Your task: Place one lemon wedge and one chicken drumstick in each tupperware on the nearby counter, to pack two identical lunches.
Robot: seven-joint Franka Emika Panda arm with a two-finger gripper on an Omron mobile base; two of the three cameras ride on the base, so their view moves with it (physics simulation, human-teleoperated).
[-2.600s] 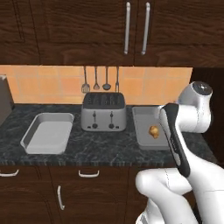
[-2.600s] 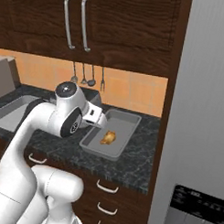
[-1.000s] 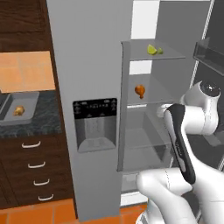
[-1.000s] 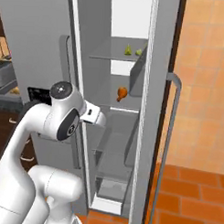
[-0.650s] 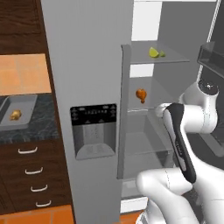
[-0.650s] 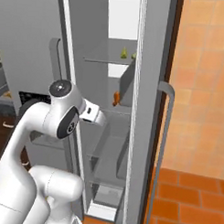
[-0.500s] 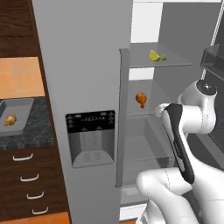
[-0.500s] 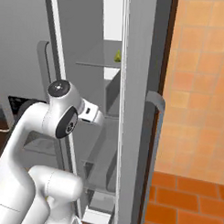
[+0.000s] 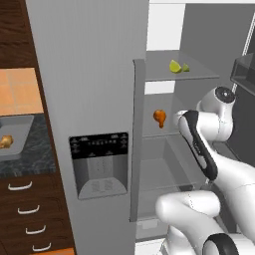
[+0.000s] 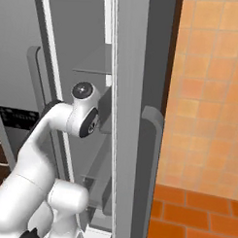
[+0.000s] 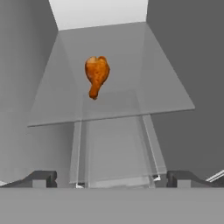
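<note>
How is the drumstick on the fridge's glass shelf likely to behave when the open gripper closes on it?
The chicken drumstick looks rigid, so probably won't flop. Its rounded, tapering shape may slip or pivot between the fingers. On the smooth glass shelf it could slide if nudged.

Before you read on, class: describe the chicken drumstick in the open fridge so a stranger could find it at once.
Start at the tall grey fridge, open on its right side. On the middle glass shelf lies a lone orange-brown chicken drumstick, bone end towards the front. The shelf above holds lemon wedges, which are yellow-green instead.
</note>
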